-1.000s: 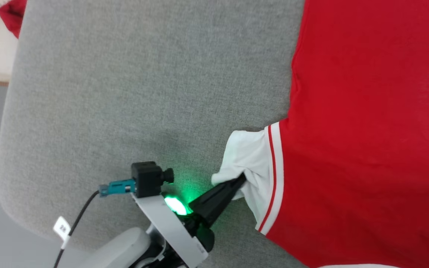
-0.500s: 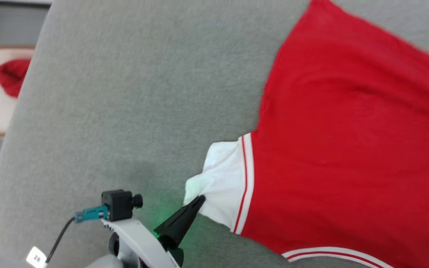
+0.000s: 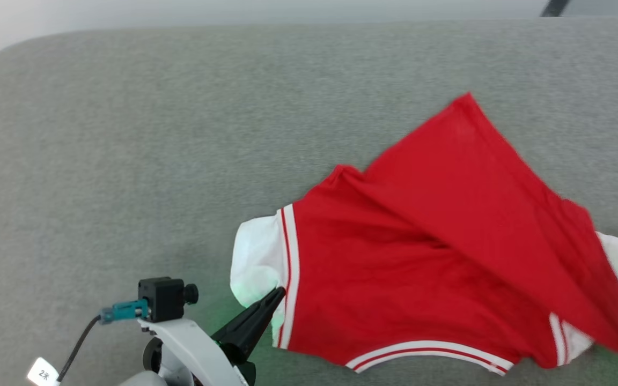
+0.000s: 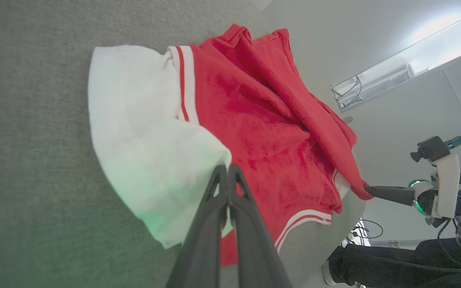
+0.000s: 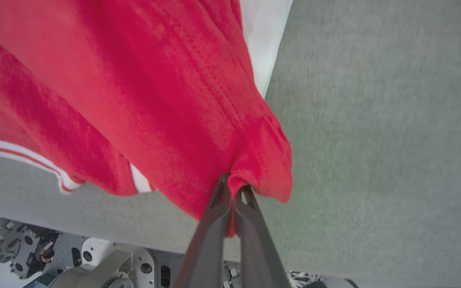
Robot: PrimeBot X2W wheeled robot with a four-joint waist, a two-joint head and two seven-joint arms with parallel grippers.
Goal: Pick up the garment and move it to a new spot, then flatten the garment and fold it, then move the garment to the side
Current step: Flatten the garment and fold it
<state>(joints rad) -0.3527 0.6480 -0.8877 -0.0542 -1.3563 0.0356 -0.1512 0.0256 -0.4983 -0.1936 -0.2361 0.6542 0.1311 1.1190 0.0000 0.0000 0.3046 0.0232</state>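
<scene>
Fingers of the left gripper pressed tight together, pinching the edge of the white sleeve. Right gripper shut too, pinching a red edge at the far side. Stretched between the two, on the grey cushion, the garment. Same pinch on the sleeve as a moment ago. Body flat back then, now with a big red flap pulled slanting across it. Red cloth, white sleeves, red-and-white stripes along the edges.
</scene>
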